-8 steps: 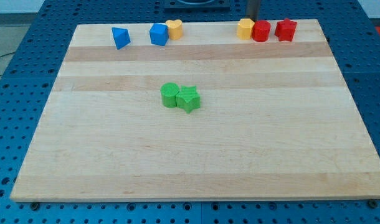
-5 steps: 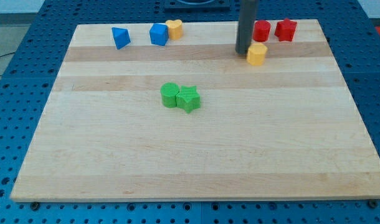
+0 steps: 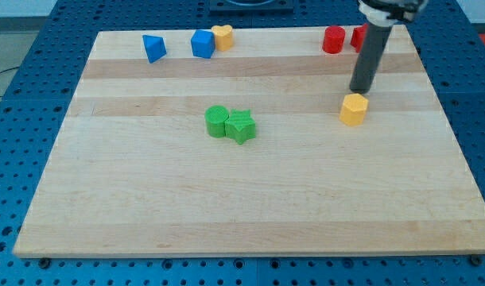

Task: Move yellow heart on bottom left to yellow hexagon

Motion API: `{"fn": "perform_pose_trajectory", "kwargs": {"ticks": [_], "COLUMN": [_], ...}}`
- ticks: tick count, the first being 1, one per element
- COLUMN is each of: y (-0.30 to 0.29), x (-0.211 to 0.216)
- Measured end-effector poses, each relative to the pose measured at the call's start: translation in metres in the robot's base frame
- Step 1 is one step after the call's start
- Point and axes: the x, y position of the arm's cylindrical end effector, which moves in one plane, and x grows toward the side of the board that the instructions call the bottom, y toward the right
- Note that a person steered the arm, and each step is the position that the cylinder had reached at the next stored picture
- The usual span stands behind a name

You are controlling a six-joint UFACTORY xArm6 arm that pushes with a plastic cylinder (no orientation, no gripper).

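The yellow hexagon (image 3: 354, 109) stands on the wooden board at the view's right, about a third of the way down from the top. My tip (image 3: 359, 91) is just above it, at its upper edge, close to touching. The yellow heart (image 3: 222, 36) sits at the view's top, left of centre, touching the right side of a blue cube (image 3: 203, 44). The rod slants up to the view's top right and partly hides a red block (image 3: 358, 36).
A blue triangular block (image 3: 153, 48) lies at the view's top left. A red cylinder (image 3: 333, 39) sits at the top right. A green cylinder (image 3: 217, 121) and a green star (image 3: 242, 125) touch each other mid-board.
My tip came in from the top edge and moved down and right, pushing the yellow hexagon away from the red blocks toward the view's bottom right. The other blocks stayed put.
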Motion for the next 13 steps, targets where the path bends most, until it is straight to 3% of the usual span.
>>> {"fn": "perform_pose_trajectory", "kwargs": {"ticks": [3,4,5,9,13], "y": [-0.054,-0.041,-0.024,-0.132,-0.255], "x": [0.047,0.088,0.100,-0.153,-0.131]}}
